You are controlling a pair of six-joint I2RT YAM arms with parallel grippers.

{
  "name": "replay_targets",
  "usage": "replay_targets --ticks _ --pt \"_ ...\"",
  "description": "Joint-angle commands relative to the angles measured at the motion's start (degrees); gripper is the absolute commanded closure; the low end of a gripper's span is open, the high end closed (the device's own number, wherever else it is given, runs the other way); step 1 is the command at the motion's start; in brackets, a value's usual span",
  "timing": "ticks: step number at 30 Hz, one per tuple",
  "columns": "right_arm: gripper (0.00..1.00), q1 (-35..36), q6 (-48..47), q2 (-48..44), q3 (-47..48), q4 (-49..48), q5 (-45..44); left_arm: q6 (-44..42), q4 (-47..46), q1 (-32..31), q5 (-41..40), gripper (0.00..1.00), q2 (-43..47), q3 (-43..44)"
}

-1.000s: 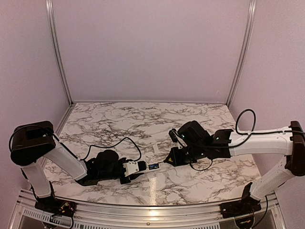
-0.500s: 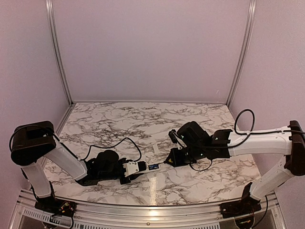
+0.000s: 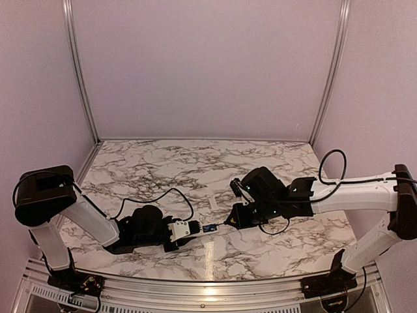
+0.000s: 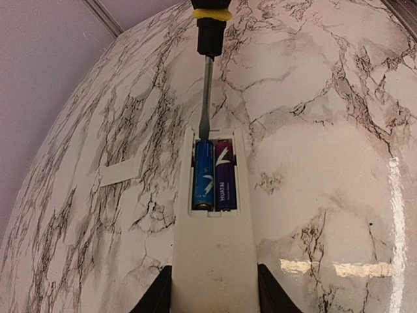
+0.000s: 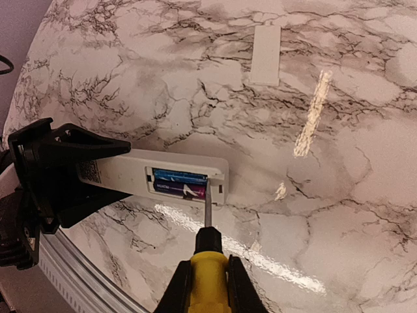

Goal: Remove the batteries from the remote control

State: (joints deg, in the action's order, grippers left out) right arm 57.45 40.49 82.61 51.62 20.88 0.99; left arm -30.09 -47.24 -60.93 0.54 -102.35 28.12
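1. White plastic, the remote control (image 3: 184, 229) lies low and centre in the overhead view, on the marbled tabletop (image 3: 195, 163).
2. The left jaws clamp one end of it from both sides, and the rest sticks out towards the right arm.
3. Its battery compartment is uncovered, and the two batteries (image 4: 203, 176) lie in it side by side, one blue and one purple.
4. The right jaws are closed on the yellow-and-black handle of a screwdriver (image 5: 208, 257).
5. The blade tip sits at the far end of the compartment, touching the blue battery's end in the left wrist view.
6. A small flat white cover (image 4: 120, 173) lies on the tabletop at the left of that view, apart from the remote control.
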Motion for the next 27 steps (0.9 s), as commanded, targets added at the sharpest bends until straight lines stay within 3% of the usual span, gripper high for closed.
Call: replay_targets --ticks 1,27 --pt "1.00 0.38 -0.11 1.09 1.78 0.25 -0.73 -0.59 -1.36 -0.51 -0.10 1.00 -0.59 0.28" --pt "1.00 0.53 -4.19 6.24 3.81 -1.62 3.28 -0.85 0.30 -0.86 0.43 1.00 -1.22 1.15"
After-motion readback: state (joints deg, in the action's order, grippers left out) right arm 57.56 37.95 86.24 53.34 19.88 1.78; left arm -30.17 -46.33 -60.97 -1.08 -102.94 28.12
